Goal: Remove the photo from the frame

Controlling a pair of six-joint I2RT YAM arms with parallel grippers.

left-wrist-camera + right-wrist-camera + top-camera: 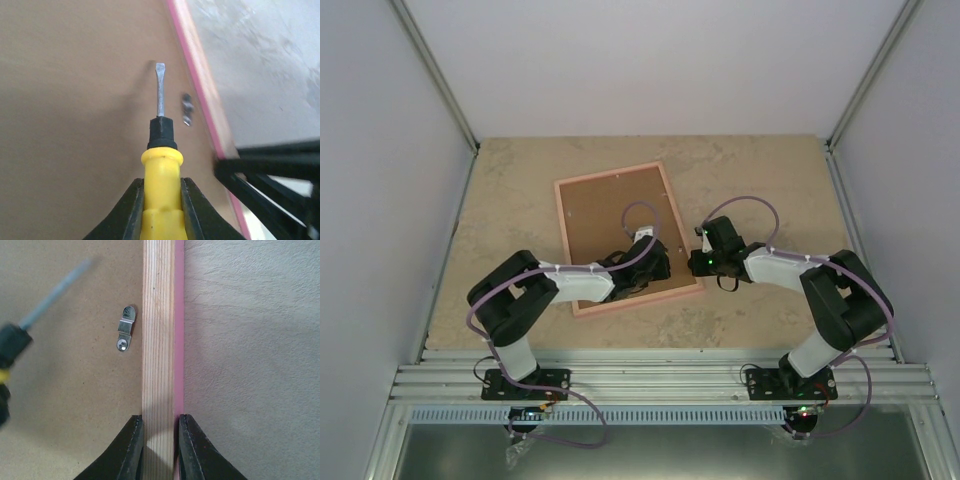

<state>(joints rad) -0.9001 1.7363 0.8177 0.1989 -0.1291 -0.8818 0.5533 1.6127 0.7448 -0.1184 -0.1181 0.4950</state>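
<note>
At the middle of the counter [750, 170] the frame [595, 225] lies face down, brown back up. The photo is hidden beneath that back. The left claw [161, 185] is clenched on a yellow-handled screwdriver [160, 150], whose flat blade points over the board, apart from a small metal clip [126, 329] just to its right. Further right, the right claw [159, 417] pinches the frame's right rail. The blade could skid off the clip and gouge the board. Levering could also wrench the rail out of that pinch.
</note>
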